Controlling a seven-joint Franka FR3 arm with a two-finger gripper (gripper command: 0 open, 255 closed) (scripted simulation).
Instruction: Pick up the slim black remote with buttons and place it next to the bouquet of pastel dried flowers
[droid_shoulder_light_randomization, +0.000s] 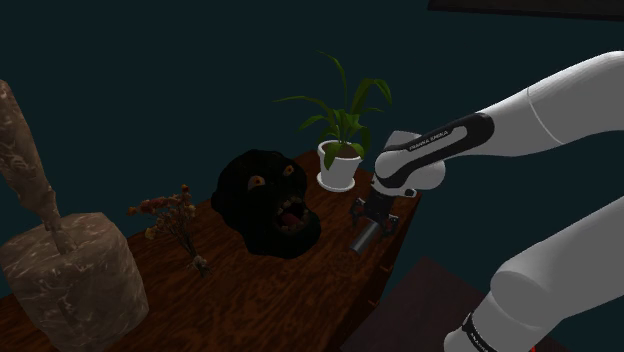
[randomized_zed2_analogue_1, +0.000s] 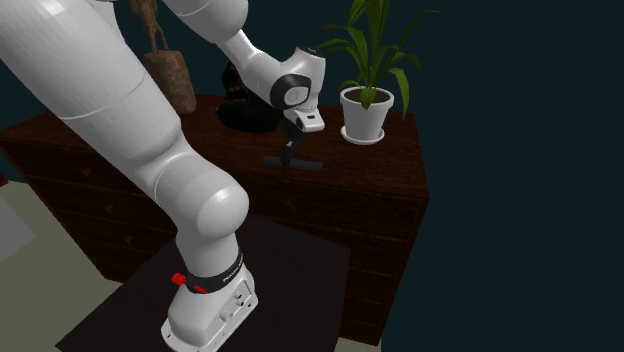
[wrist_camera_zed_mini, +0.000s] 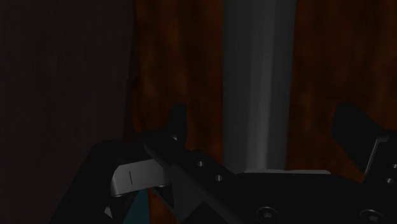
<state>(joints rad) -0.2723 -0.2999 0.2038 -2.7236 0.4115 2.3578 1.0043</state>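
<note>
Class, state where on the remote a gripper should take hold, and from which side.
Mid-length, across its narrow width, coming from above. The remote is a long slim bar lying flat on the cabinet, so only its long edges offer opposed faces.

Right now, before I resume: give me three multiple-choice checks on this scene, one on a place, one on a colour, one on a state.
1. Where does the remote lie?
A on a shelf
B on the table, under the pincer
C in a drawer

2. What colour is the pot?
A red
B blue
C white

3. How is the pincer?
A open, straddling the remote
B shut on the remote
C shut on nothing

1 B: the second exterior view shows it flat on the table below the pincer.
2 C: the pot is drawn white.
3 A: the fingers stand apart either side of the remote, not touching it.
</note>
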